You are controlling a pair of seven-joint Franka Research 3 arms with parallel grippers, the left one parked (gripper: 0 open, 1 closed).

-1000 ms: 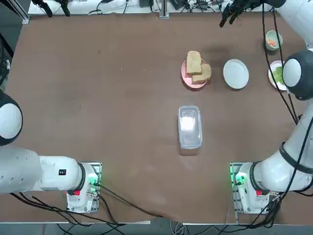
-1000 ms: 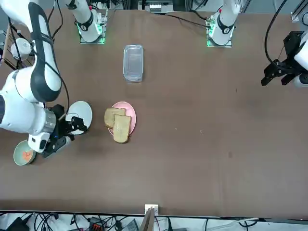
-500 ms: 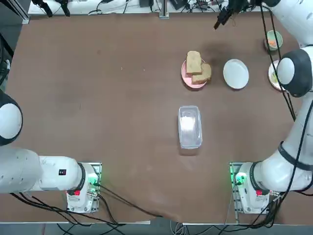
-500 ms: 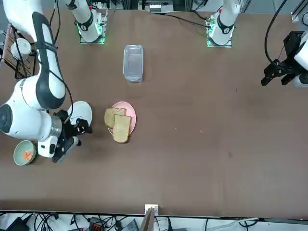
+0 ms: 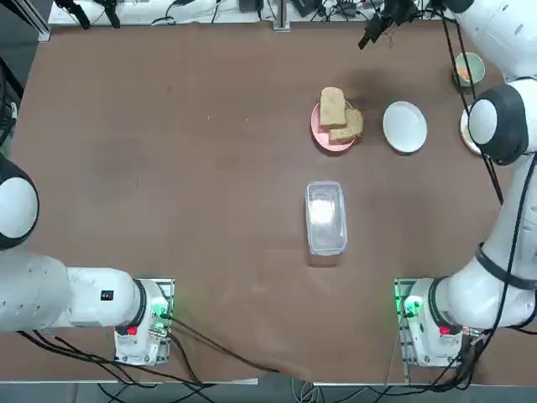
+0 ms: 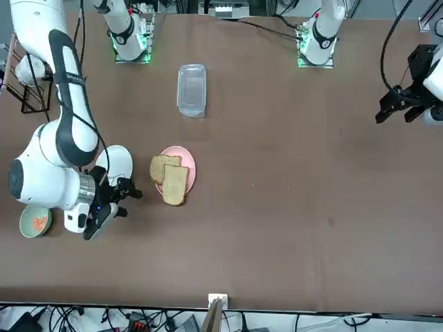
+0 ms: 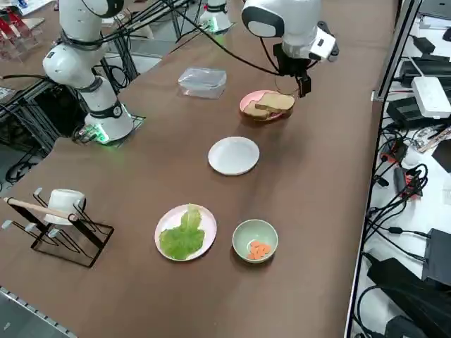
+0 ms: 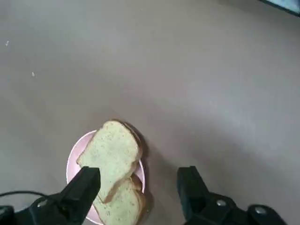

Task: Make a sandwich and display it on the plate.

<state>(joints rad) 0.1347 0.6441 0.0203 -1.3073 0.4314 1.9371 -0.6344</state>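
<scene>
Hovering above the brown table (image 5: 168,168) with nothing in my grasp, my right gripper (image 8: 140,187) has its two black fingers (image 8: 84,187) spread wide apart. It hangs in the air just past the pink plate (image 5: 322,134), on the side of that plate farthest from my base, and touches nothing.

Taking the pink plate as the landmark and going from near me outward: a clear plastic box (image 5: 325,217) lies on the table between my base and the pink plate, well apart from it. On the pink plate itself lie two tan bread slices (image 5: 339,116), one overlapping the other, leaning slightly over the plate's rim. No leaf sits between them, so the sandwich is not assembled.

Just beside the pink plate, toward my right, rests the white plate (image 5: 404,127), bare on top. Farther to the right of it is another plate holding a green lettuce leaf (image 7: 184,232), and near that a small green cup (image 7: 255,240) with something orange inside. Beyond those, at the table's right edge, a wire rack (image 7: 60,225) carries a white cup.

From my wrist camera, the bread slices (image 8: 112,164) and the pink plate's rim (image 8: 72,161) show between and behind my fingers, with bare table stretching beyond.
</scene>
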